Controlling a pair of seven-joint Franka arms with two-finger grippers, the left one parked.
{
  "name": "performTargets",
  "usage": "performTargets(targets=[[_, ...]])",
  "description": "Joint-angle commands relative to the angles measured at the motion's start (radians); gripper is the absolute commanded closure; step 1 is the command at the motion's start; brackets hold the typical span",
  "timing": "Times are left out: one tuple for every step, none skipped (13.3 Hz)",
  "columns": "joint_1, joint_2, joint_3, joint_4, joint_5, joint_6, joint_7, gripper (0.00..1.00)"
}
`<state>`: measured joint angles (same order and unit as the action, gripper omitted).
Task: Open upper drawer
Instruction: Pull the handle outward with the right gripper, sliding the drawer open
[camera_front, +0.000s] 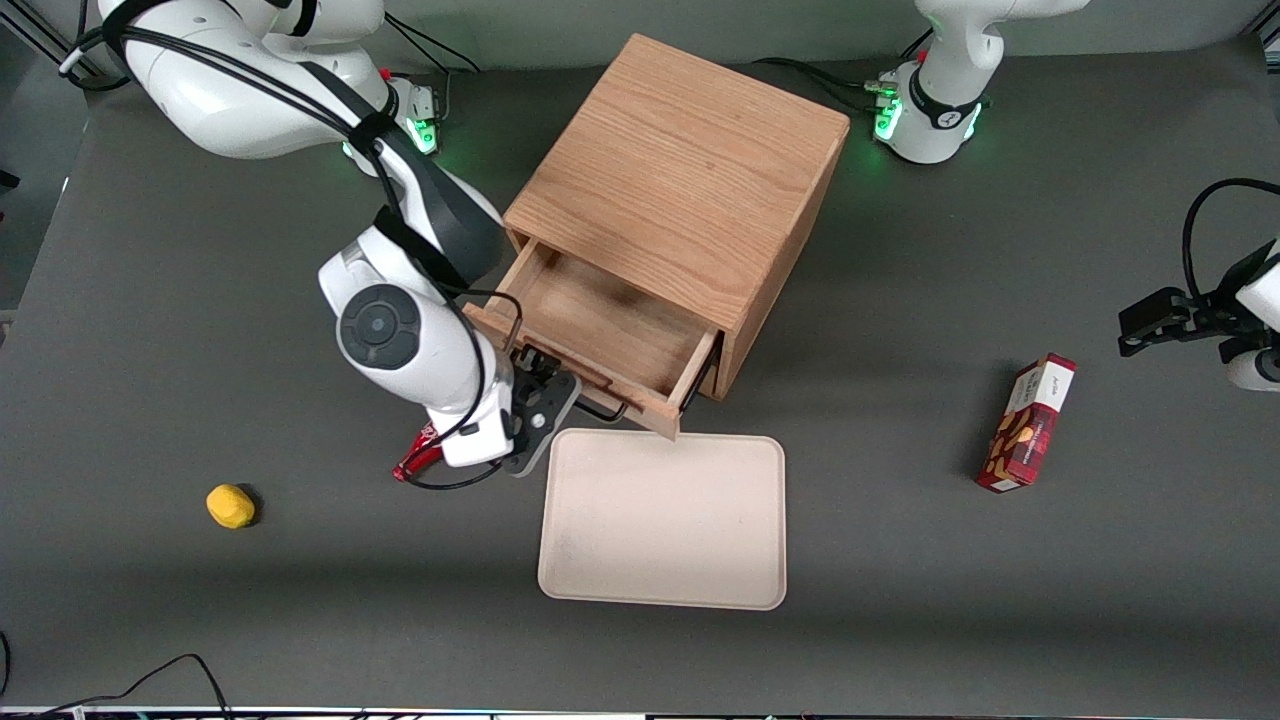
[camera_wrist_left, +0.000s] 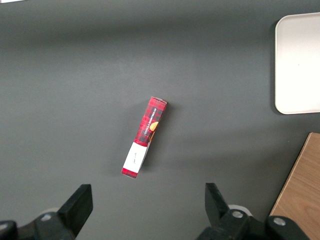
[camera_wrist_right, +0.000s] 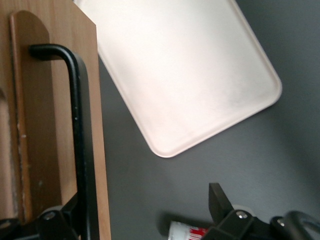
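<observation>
The gripper (camera_front: 545, 400) sits at the front of the upper drawer (camera_front: 600, 335), on the side nearer the front camera, close above the table. In the right wrist view its fingers (camera_wrist_right: 220, 202) stand apart, with the black handle (camera_wrist_right: 80, 135) running past one finger (camera_wrist_right: 65, 215); released, as far as I can judge, not clamped on the bar. The handle's long axis runs along the drawer front, crosswise to the pull. The drawer stands well out of the cabinet (camera_front: 680, 190), its wooden inside showing, so the task looks nearly done. One tray (camera_front: 665, 520) lies just in front of the drawer. Also one red box (camera_front: 1030, 425) and one yellow lump (camera_front: 230, 505)
</observation>
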<state>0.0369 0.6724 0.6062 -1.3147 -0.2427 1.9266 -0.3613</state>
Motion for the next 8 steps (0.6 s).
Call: performTargets(targets=[[-0.021,0.001,-0.020,0.023,-0.015,0.023,-0.024,0.00],[-0.026,0.003,-0.022,0.023,-0.015,0.038,-0.024,0.00],[-0.028,0.003,-0.025,0.023,-0.013,0.055,-0.024,0.00],[-0.031,0.003,-0.046,0.026,-0.012,0.071,-0.025,0.00],[-0.032,0.003,-0.055,0.028,-0.010,0.083,-0.045,0.00],[-0.040,0.006,-0.060,0.035,-0.006,0.089,-0.080,0.00],[-0.046,0.007,-0.071,0.044,0.006,0.091,-0.099,0.00],[-0.049,0.007,-0.080,0.049,0.035,0.091,-0.102,0.00]])
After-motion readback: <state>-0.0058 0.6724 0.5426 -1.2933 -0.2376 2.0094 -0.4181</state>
